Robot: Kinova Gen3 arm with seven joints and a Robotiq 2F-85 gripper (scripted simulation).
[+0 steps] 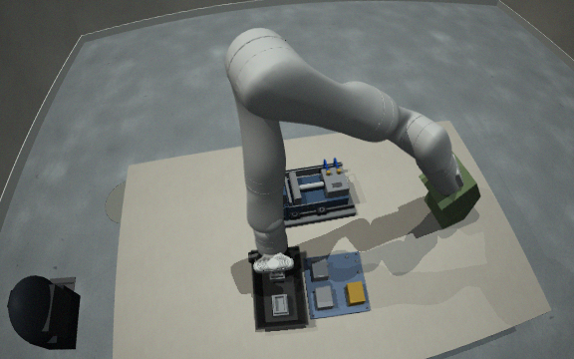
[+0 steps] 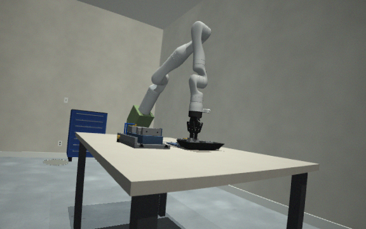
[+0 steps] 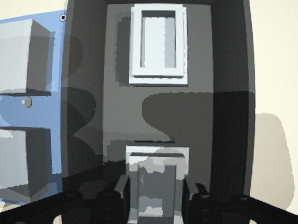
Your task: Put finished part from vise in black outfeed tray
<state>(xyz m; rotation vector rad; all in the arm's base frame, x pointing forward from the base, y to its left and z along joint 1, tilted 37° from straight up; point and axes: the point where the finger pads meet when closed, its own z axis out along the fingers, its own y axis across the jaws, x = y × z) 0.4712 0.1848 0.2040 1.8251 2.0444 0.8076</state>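
My gripper (image 3: 156,189) is shut on the finished part (image 3: 156,183), a grey block with a pocket on top, and holds it low inside the black outfeed tray at its far end. A second pocketed part (image 3: 157,44) lies at the tray's near end, apart from the held one. In the top view the gripper (image 1: 273,264) stands over the tray, with the other part (image 1: 280,304) in front of it. The blue vise (image 1: 317,191) sits behind, with no part between its jaws. In the exterior view the gripper (image 2: 194,131) reaches down into the tray (image 2: 199,144).
A blue plate (image 1: 337,289) with two grey blocks and an orange block lies right beside the tray, and shows in the wrist view (image 3: 29,103). The arm's green base (image 1: 451,196) stands at the table's right. A blue cabinet (image 2: 87,133) stands behind the table.
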